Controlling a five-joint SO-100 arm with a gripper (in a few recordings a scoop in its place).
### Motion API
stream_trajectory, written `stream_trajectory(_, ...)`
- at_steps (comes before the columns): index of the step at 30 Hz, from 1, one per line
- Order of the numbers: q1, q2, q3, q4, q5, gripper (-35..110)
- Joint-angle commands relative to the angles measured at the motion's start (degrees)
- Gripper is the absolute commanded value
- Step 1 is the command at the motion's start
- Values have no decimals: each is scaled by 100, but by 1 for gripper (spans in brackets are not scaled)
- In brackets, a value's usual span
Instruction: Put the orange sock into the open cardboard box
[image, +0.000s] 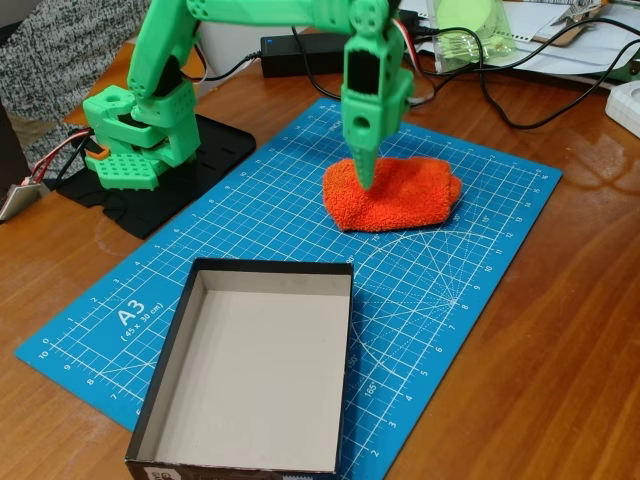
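Fuzzy bright orange sock (392, 195) flat under pincer (366, 178).

The orange sock (395, 195) is a fuzzy flattened lump lying directly beneath the claw (366, 178), whose tip hovers above its left part. The open cardboard box (170, 345), dark-walled, pale inside, sits empty nearer the camera, below-left of the claw.

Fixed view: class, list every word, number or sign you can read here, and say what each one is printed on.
"A3" in white on the blue cutting mat, near its left corner.
"(45 x 30 cm)" just below it, small and barely legible.
Ruler numbers along the mat's edges, such as "10", "9", "8".
White marks on the open cardboard box front edge: cut off, unreadable.
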Motion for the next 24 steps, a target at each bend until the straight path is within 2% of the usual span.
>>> stream_trajectory(1,-44,-580,-510,123,-53,46)
stream_trajectory(9,-299,-2206,-2329,123,167,43)
stream_trajectory(12,-352,-2461,-2707,123,141,21)
stream_trajectory(13,-352,-2584,-2962,44,527,0)
stream_trajectory(20,-237,-2979,-4034,123,483,-1)
stream_trajectory(24,-308,-2733,-4658,141,976,-1)
